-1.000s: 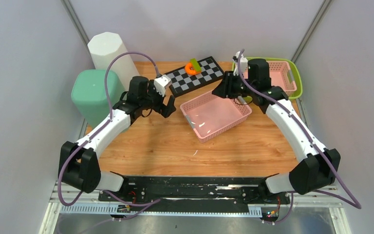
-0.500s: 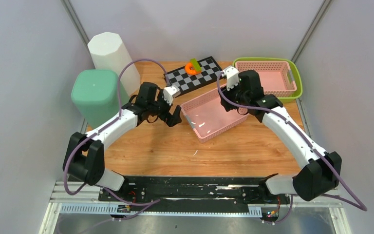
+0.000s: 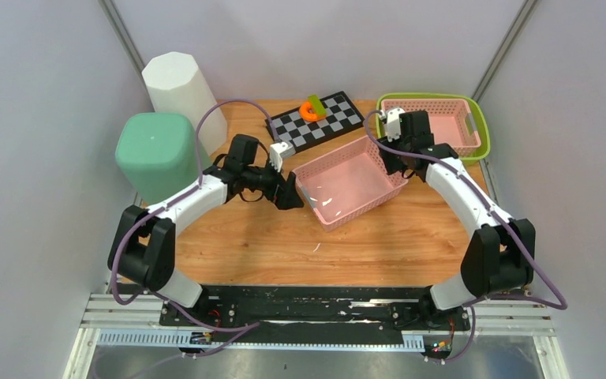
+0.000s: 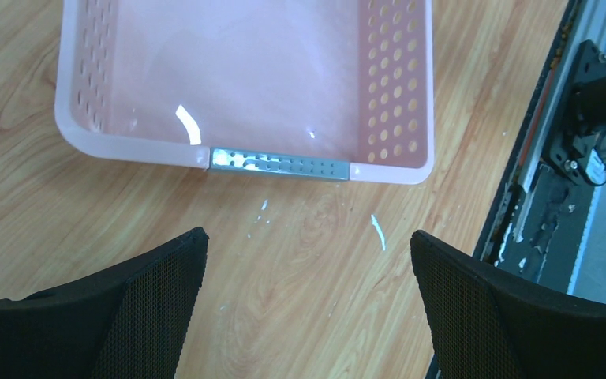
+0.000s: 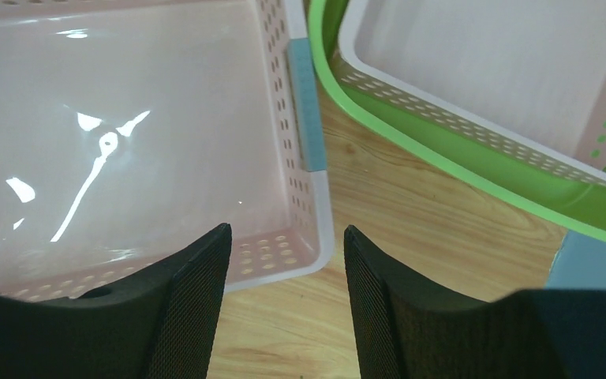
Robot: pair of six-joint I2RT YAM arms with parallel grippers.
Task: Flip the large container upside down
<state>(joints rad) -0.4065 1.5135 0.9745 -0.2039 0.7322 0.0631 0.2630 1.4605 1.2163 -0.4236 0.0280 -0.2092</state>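
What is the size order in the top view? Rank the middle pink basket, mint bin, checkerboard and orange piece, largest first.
1-2. middle pink basket and mint bin: they look about alike, and the tall bin sits nearer the camera, so they are left unranked.
3. checkerboard
4. orange piece

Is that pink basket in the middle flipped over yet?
Not yet. The pink basket sits upright on the table, open top facing up, its floor visible.
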